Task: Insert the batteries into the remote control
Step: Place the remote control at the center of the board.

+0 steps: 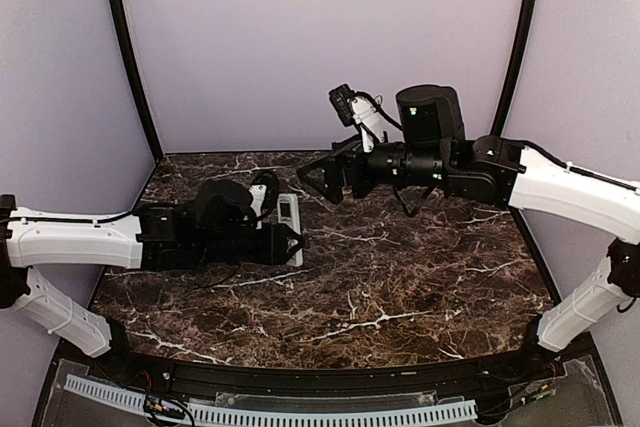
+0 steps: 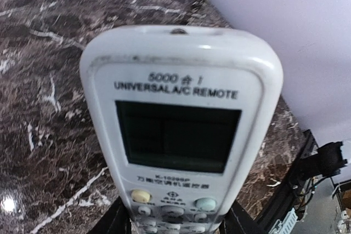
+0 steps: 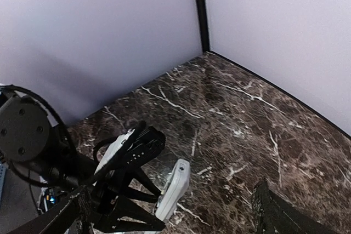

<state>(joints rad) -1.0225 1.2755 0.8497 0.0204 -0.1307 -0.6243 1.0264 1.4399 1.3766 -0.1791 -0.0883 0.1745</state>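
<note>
The white remote control [image 2: 178,130] fills the left wrist view, face toward the camera, with its dark screen above rows of small buttons. My left gripper [image 2: 176,227] is shut on its lower sides, one black finger on each side. From above, the remote [image 1: 290,215] sticks out past my left gripper [image 1: 283,243], well above the marble table. My right gripper [image 1: 313,179] is open and empty, in the air behind and to the right of the remote. In the right wrist view the remote [image 3: 174,189] shows on edge between my open right gripper's [image 3: 164,220] fingers. The batteries are out of view.
The dark marble table [image 1: 400,277] is enclosed by pale walls with black corner posts [image 1: 125,47]. A black rail with a white cable strip [image 1: 300,412] runs along the near edge. The left arm's cable loops near its wrist [image 1: 262,185].
</note>
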